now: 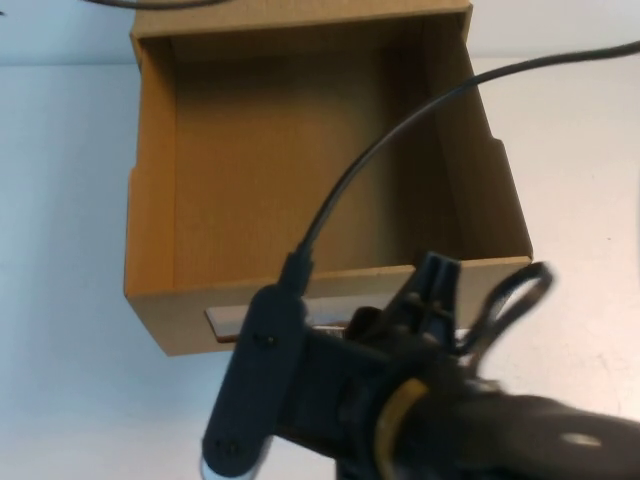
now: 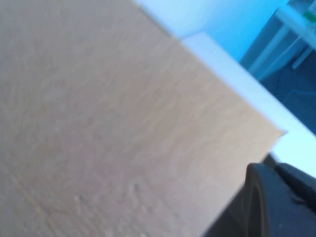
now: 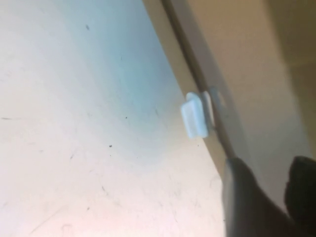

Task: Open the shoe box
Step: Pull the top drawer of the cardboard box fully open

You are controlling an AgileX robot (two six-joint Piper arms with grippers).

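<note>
A white table (image 1: pixel 60 250) holds a brown cardboard shoe box (image 1: pixel 150 200), open, at centre. A black cable (image 1: pixel 400 130) crosses it. We see the right gripper (image 1: pixel 435 278), fingers apart, at its near wall. The left gripper (image 2: pixel 276 197) is close against the cardboard, and we cannot tell its state.

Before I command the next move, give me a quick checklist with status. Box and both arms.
1. Shoe box open: ok. The interior is exposed and nothing shows inside.
2. Right gripper free: ok. Its jaws are apart at the box's near wall, with nothing seen gripped.
3. Left gripper off the cardboard: cannot tell. It sits very close to a cardboard face.
4. Cable out of the way: not ok. In the high view it arcs across the open box.
5. White tab on the box edge near the right gripper: cannot tell if it could snag.
</note>
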